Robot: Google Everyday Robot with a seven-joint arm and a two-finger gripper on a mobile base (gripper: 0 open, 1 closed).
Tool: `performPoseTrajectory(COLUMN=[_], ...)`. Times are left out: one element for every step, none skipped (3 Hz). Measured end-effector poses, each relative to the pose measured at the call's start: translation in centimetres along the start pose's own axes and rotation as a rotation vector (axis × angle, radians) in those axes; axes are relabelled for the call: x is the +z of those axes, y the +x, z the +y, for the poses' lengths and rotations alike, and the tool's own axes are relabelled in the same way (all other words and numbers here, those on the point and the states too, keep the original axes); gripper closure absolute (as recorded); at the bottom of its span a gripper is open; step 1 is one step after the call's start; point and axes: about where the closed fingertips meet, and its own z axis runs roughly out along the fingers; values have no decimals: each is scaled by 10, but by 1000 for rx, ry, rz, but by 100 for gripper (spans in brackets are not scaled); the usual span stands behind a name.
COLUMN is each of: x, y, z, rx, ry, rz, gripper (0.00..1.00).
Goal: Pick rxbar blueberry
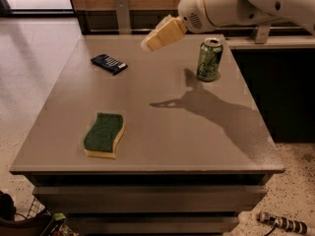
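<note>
Grey table (197, 146) in a dim room, gripper (158, 37) hovering over its far middle, can't tell if it's open or closed. Down-left of it lies the rxbar blueberry (109, 64), a flat dark navy wrapper with small white print, at the far-left of the top. Green can (209, 59) off right, sponge (104, 134) near the front

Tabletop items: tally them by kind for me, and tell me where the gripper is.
Bar: 1
Sponge: 1
Can: 1
Total: 3
The gripper hovers over the far part of the table, between the bar and the can, touching neither.
</note>
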Motion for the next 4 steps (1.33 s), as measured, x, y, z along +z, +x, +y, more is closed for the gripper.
performPoseTrajectory(x=[32,73,125,155], y=[11,26,37,37], z=[4,9,27,34], rx=[36,96,194,253], ry=[-31,-64,-82,-65], rz=[14,-2,-75,-141], gripper=[0,0,0,0])
